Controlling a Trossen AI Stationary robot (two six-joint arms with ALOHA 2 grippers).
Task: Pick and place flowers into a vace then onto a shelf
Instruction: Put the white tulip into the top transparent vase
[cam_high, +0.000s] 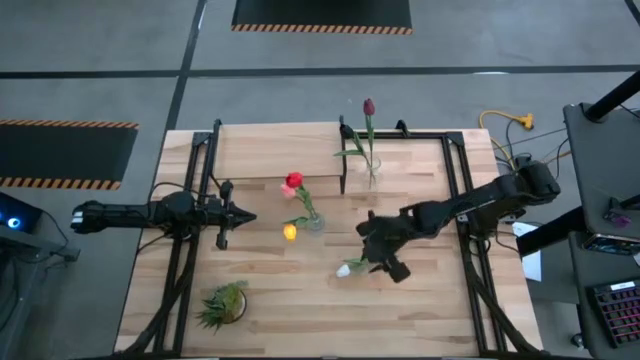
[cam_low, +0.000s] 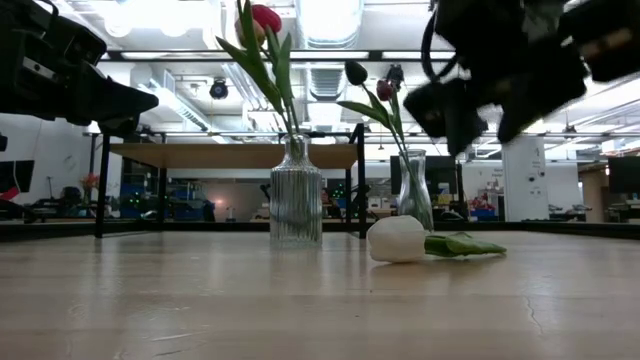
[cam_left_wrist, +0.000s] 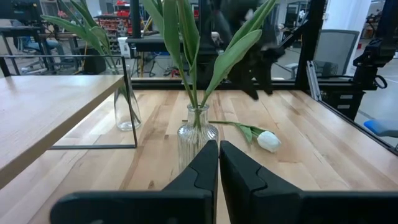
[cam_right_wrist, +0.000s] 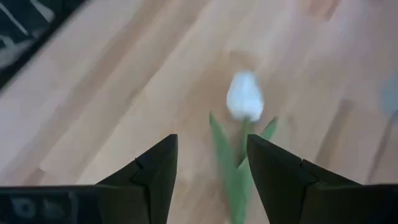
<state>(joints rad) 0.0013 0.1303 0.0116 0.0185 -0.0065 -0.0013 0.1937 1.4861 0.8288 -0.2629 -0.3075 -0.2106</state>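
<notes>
A white tulip (cam_high: 345, 268) lies flat on the table, its head (cam_low: 397, 239) toward the near left and its stem toward my right gripper. My right gripper (cam_right_wrist: 211, 146) hovers open above the stem (cam_right_wrist: 231, 177), clear of it (cam_low: 480, 110). A ribbed glass vase (cam_high: 314, 222) at mid-table stands upright, with red, pink and yellow tulips in it. A second glass vase (cam_high: 372, 172) with a dark maroon tulip stands on the table beside the shelf (cam_high: 275, 150). My left gripper (cam_left_wrist: 218, 149) is shut and level, left of the ribbed vase (cam_left_wrist: 197, 140).
A spiky green tuft plant (cam_high: 222, 305) sits near the table's near left corner. The shelf's thin black legs (cam_left_wrist: 129, 102) stand close to the second vase (cam_left_wrist: 126, 109). Black frame rails (cam_high: 460, 200) run along both table sides. Bare planks lie near the white tulip.
</notes>
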